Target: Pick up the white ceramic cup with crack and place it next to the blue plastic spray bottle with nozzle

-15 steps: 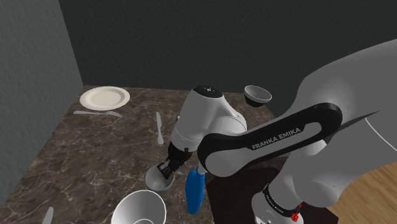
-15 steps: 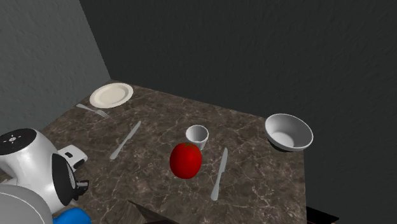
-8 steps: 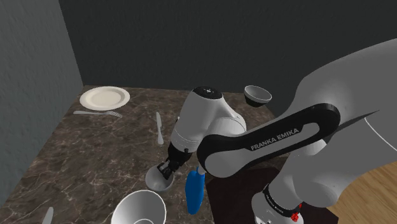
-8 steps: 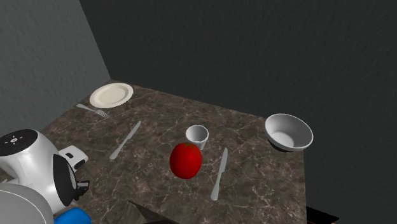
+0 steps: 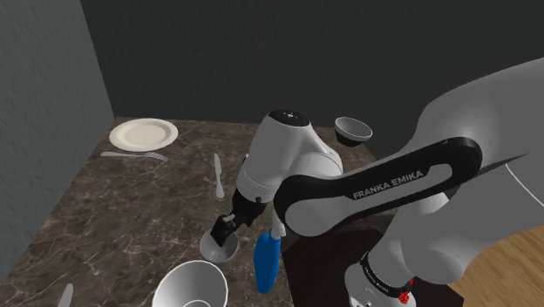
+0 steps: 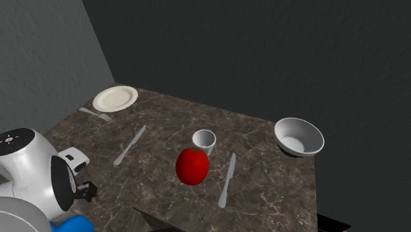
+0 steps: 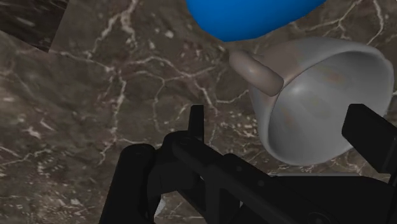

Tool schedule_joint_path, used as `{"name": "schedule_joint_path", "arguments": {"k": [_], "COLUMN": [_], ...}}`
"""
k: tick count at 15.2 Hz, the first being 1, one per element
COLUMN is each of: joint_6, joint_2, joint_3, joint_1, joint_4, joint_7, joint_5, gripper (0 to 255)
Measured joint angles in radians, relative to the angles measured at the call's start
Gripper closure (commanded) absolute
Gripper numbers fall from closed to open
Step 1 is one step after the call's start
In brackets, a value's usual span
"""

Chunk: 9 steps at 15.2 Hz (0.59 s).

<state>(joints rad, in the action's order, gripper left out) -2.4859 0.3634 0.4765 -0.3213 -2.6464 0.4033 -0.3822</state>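
Saw the black gripper low in the middle of the shoulder view, hanging from the white arm just above a pale grey cup. Found that cup resting on the dark marbled tabletop, just beside the blue spray bottle and on its left in that frame. Could not tell whether cup and bottle touched.

In the wrist view, caught the gripper with its two fingers spread well apart, clasping nothing. Found the cup beyond and between them, mouth turned toward the camera, handle pointing at the spray bottle. Noted a strip of bare tabletop between one finger and the cup's wall. Could not tell about the other finger, which overlapped the rim.

In the second exterior view, spotted the gripper at the lower left, with the spray bottle in the bottom-left corner just below it. Picked out more on that tabletop:
- red tomato at the middle
- second cup just above the tomato
- knife to the tomato's right
- white bowl at the right
- second knife left of middle
- plate and fork at the upper left

Back in the shoulder view, noted a large bowl at the bottom edge, near the cup.
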Motion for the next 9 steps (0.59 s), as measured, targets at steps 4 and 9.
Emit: {"name": "schedule_joint_path", "arguments": {"k": [4,9], "joint_6": [0.096,0.105], "joint_2": [0.073,0.079], "joint_3": [-0.025,-0.027], "joint_1": [-0.004,-0.005], "joint_4": [0.021,0.023], "joint_7": [-0.004,-0.004], "joint_5": [0.001,0.001], "gripper": [0,0]}}
